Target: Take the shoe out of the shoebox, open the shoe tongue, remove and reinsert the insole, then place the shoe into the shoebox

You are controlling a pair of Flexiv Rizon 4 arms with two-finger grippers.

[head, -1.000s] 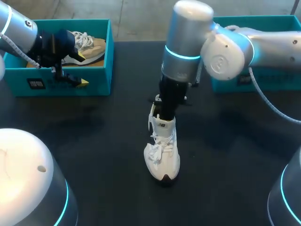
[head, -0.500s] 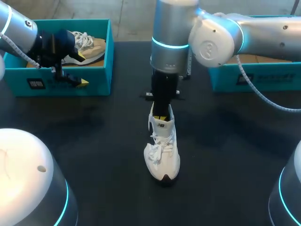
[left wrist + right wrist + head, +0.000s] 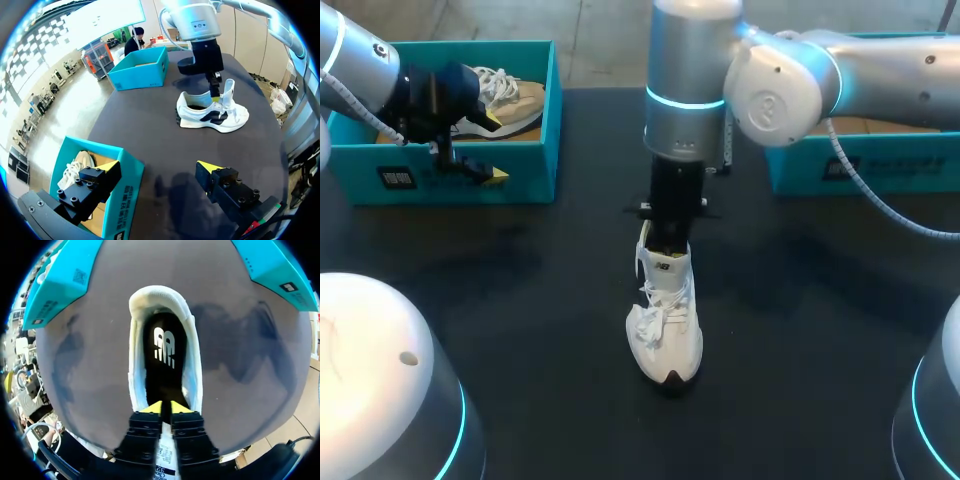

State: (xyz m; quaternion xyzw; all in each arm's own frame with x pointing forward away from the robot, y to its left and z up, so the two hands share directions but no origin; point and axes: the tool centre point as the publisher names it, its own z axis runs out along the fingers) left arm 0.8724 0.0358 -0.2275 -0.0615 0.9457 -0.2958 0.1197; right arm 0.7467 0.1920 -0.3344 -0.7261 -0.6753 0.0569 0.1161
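The white shoe (image 3: 665, 325) stands mid-table, the right claw (image 3: 162, 406) pressed together at its mouth. Nothing steadies the shoe, so tugging the insole (image 3: 164, 350) could drag or tip it.

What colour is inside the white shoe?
The insole is black with a white logo; the right wrist view shows it best.

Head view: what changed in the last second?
The silver right arm swung toward the left and now stands upright over the white laced sneaker, the right gripper staying at its opening. Sneaker, left gripper and the teal cardboard shoebox under it stayed put.
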